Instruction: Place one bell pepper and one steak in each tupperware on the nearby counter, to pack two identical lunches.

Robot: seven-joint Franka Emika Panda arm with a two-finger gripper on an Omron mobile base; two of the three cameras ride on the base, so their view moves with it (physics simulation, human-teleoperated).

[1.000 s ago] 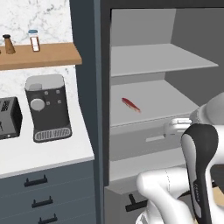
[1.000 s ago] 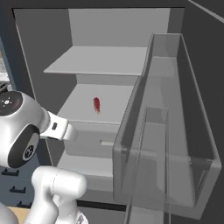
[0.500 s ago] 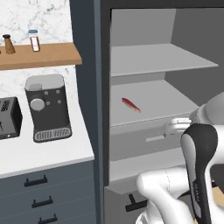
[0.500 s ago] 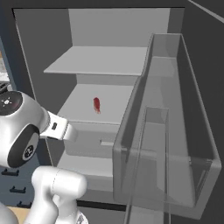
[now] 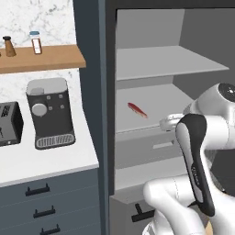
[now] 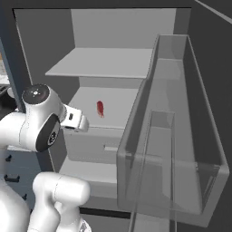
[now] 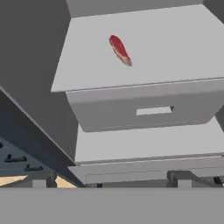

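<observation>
Your gripper (image 7: 109,179) is spread wide, in front of the steak (image 7: 120,49) on the fridge shelf (image 7: 175,48) — reach forward and in, then descend squarely onto it.

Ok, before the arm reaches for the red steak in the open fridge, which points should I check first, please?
1. Flat red steak lies alone on the grey middle shelf: ok.
2. Fridge door with the clear bin stands open: ok.
3. Path from the hand to the steak is free: ok.
4. Gripper open: ok.
5. Gripper close to the steak: not ok, it is well short.
6. Tupperware ready on the white counter: cannot tell.
</observation>
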